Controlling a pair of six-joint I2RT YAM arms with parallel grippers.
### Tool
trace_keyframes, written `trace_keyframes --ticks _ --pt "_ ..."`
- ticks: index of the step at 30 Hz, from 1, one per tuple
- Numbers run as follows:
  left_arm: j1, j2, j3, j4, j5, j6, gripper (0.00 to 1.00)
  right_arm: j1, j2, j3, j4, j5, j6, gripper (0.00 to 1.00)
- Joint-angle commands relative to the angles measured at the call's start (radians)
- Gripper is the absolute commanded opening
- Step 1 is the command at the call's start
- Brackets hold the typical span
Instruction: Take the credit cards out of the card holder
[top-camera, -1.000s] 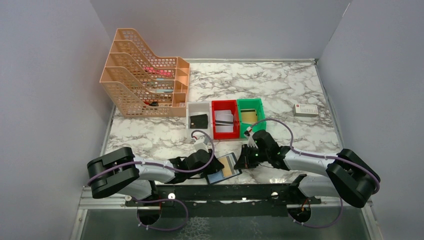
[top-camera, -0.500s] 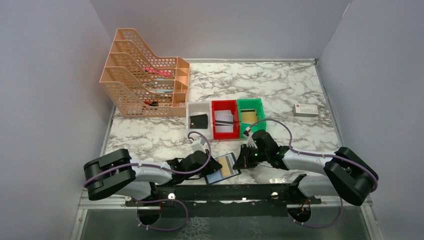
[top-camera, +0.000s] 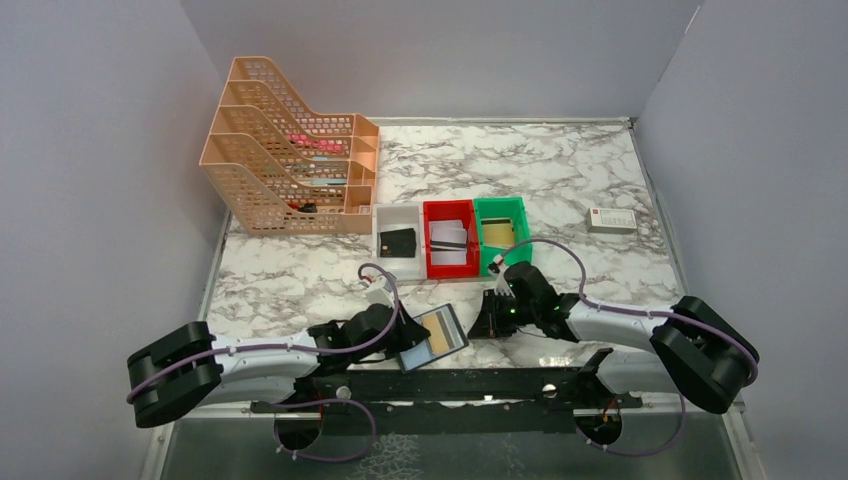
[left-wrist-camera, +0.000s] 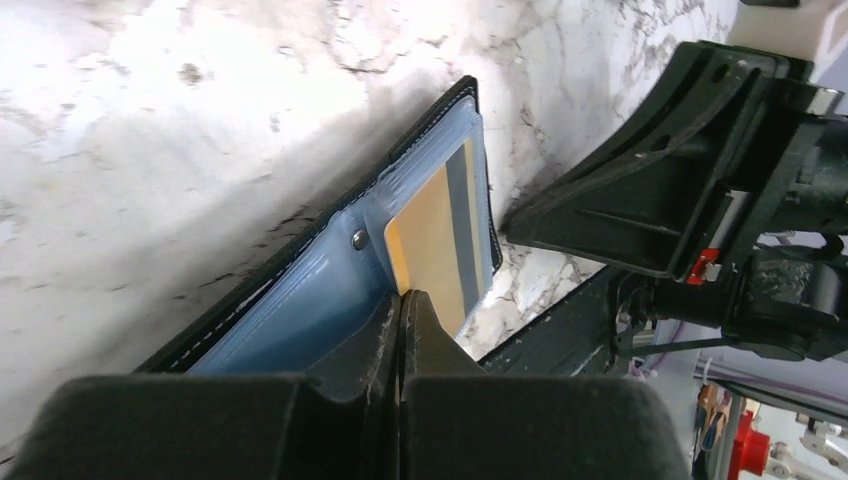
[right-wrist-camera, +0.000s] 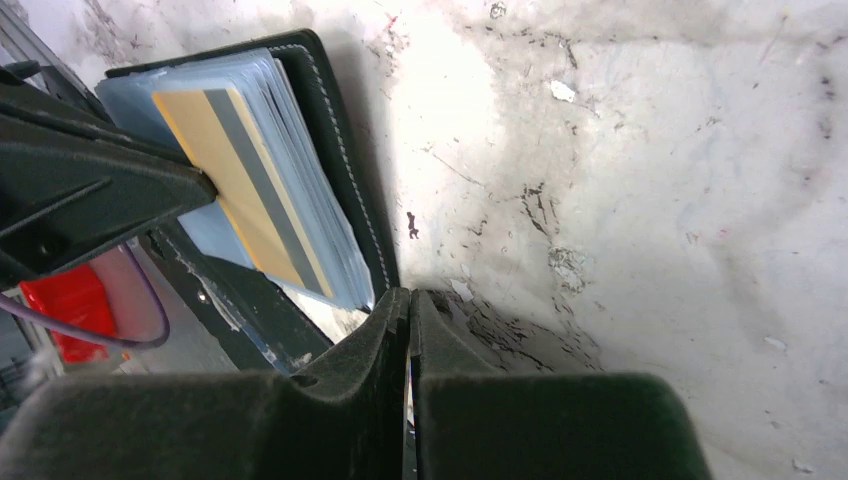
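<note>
The card holder (top-camera: 422, 352) lies open near the table's front edge, a black case (right-wrist-camera: 335, 150) with blue-grey plastic sleeves (left-wrist-camera: 300, 310). A tan-gold credit card (left-wrist-camera: 440, 245) with a grey stripe sits on the sleeves, also visible in the top view (top-camera: 447, 327) and the right wrist view (right-wrist-camera: 250, 180). My left gripper (left-wrist-camera: 403, 297) is shut on that card's near edge, reaching in from the holder's left (top-camera: 405, 335). My right gripper (right-wrist-camera: 410, 293) is shut, its tips on the marble at the holder's right corner (top-camera: 478, 327); nothing clear shows between them.
Behind the holder stand a white bin (top-camera: 384, 232) with a black square piece, a red bin (top-camera: 429, 240) and a green bin (top-camera: 519, 228). A peach file rack (top-camera: 290, 170) is back left, a white box (top-camera: 611, 220) back right. A black rail (top-camera: 450, 382) runs along the front.
The left gripper has shut on the card's edge. The left arm has drawn back to the left, and the holder has slid left with it. The right arm has not moved.
</note>
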Motion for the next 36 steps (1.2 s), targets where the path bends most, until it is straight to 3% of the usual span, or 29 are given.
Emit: trace_keyframes --ticks 1,9,16,20,25,36 --pt "0.015 -0.058 -0.032 -0.108 -0.054 0.023 0.0 0.002 0.025 -0.027 -0.059 0.052 -0.013 0.09" --pt "0.019 -0.037 -0.028 -0.091 -0.034 0.051 0.0 0.002 -0.047 0.01 -0.075 0.011 -0.029 0.12" --pt "0.018 0.092 0.052 -0.076 0.007 0.113 0.0 0.04 -0.067 0.092 -0.046 -0.044 -0.066 0.25" --pt "0.018 0.149 0.082 -0.051 0.031 0.128 0.0 0.129 0.058 0.191 -0.077 0.017 -0.099 0.27" --pt "0.018 0.161 0.097 -0.061 0.049 0.134 0.0 0.171 0.198 0.243 -0.162 0.208 -0.093 0.26" --pt "0.02 0.077 0.077 -0.142 -0.009 0.133 0.0 0.171 0.166 0.164 -0.223 0.382 -0.033 0.28"
